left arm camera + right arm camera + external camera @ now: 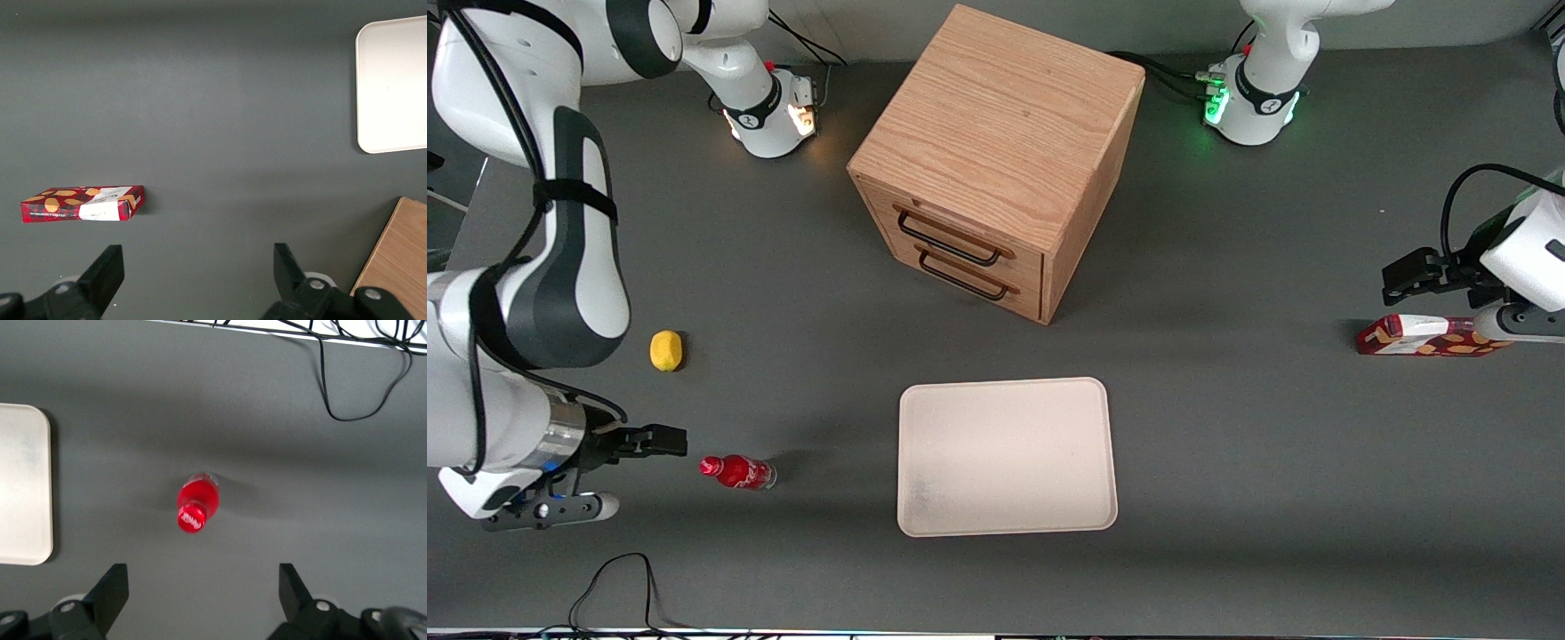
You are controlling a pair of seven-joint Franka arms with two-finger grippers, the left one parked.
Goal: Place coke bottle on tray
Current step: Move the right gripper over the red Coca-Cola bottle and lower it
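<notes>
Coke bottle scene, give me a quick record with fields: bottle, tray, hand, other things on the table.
bottle: coke bottle upright on the table, apart from the tray
tray: tray bare, in front of the drawer cabinet
hand: right hand open, above the table beside the bottle, not touching it
other things: lemon farther from the front camera than the bottle; carton toward the parked arm's end

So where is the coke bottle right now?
On the table, the coke bottle stands between the gripper and the tray, nearer the front camera than the lemon.
</notes>
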